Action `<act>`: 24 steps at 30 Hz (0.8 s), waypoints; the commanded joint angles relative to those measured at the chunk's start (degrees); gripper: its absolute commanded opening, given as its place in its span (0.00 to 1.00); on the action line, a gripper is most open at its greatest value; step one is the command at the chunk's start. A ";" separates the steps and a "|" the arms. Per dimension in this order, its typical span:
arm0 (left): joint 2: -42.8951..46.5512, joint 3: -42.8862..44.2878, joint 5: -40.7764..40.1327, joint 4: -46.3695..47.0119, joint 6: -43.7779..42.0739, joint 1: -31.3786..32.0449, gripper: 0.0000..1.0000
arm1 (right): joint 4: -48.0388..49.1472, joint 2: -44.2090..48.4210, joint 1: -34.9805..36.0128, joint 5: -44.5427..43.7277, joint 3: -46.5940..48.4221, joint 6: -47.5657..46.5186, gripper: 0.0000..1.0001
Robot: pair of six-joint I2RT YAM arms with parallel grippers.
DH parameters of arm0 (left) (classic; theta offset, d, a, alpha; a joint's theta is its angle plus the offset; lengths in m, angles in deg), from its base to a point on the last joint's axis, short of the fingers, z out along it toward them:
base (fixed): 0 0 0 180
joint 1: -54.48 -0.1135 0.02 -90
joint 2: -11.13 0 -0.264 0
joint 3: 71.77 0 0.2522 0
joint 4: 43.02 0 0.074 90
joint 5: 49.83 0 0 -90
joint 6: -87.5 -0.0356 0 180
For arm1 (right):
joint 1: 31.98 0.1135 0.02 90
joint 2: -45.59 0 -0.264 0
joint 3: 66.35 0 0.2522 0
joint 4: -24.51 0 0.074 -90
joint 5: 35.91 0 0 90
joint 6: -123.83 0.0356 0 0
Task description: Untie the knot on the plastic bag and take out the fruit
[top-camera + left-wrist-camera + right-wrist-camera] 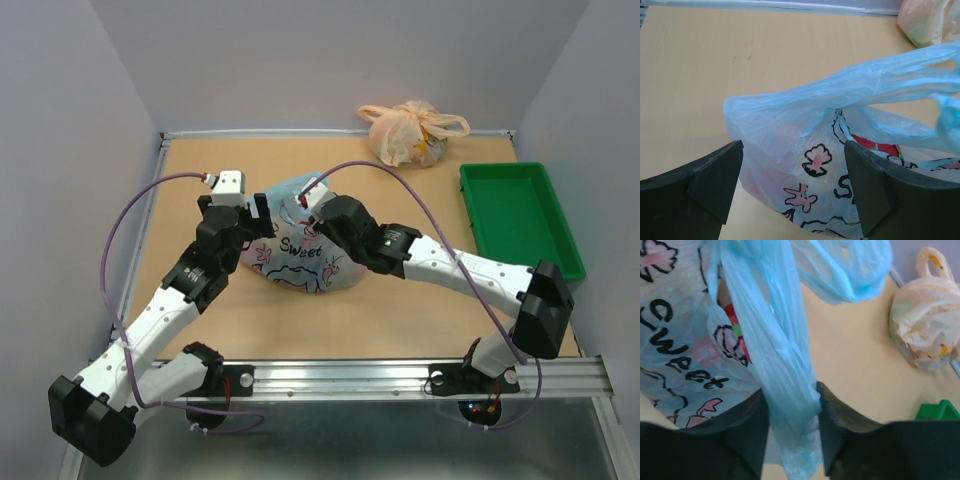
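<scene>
The right gripper (pixel 792 432) is closing on 1 light blue handle strip of the plastic bag (pixel 300 250), which sits mid-table between the 2 arms. The left gripper (pixel 792 190) is spread wide, its fingers (pixel 715 185) straddling the bag's left shoulder without pinching it.

The step in hand looks like working the tie loose. The knot (pixel 855 270) seems to be the bunched twist beyond the right gripper's fingers, though I cannot be sure. To do this well, I judge the left gripper should close on the bag body or the other handle as an anchor. The right can then draw its strip away slowly, since thin film tightens if jerked.

Inside the bag, the fruit (pixel 735 315) shows as red with a touch of green through the film. At the far edge, the peach-orange bag (pixel 410 135) is tied, with something yellow inside. A green tray (pixel 520 215) lies at the right.
</scene>
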 commanded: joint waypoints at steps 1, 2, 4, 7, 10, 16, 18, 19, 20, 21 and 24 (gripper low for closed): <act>0.56 -0.42 1.06 3.10 0.13 0.32 0.93 | 3.70 4.52 0.01 -8.03 2.71 1.75 0.36; -0.14 -0.16 1.50 3.01 0.48 0.32 0.93 | 3.87 5.05 -0.08 -8.64 2.54 2.19 0.30; -1.11 0.46 2.64 3.01 1.44 0.76 0.93 | 4.31 6.98 -0.08 -10.84 1.40 4.21 0.19; -2.78 1.16 2.91 3.01 2.41 1.90 0.93 | 5.54 9.26 0.00 -11.90 -1.67 8.07 0.03; -4.71 2.22 0.90 3.10 3.20 4.45 0.93 | 7.30 12.87 -0.08 -10.15 -4.14 11.76 0.01; -7.35 3.80 -9.99 5.29 5.31 10.69 0.93 | 9.15 17.00 0.01 -4.08 -7.92 15.29 0.01; -7.80 3.80 -13.59 5.74 7.94 11.22 0.93 | 9.67 17.62 0.00 -2.68 -8.80 15.29 0.01; -7.88 3.80 -16.66 5.91 8.99 11.31 0.93 | 9.76 17.71 -0.08 -2.32 -9.15 16.85 0.00; -7.45 3.80 -17.73 6.00 11.27 11.31 0.93 | 10.11 17.97 0.00 -1.97 -9.50 17.13 0.01; -7.27 3.72 -18.61 6.26 12.16 11.31 0.93 | 10.20 18.15 0.01 -1.62 -9.68 17.22 0.01; -6.39 3.45 -18.45 8.63 13.40 11.40 0.93 | 10.99 19.20 0.01 -0.83 -10.91 17.57 0.01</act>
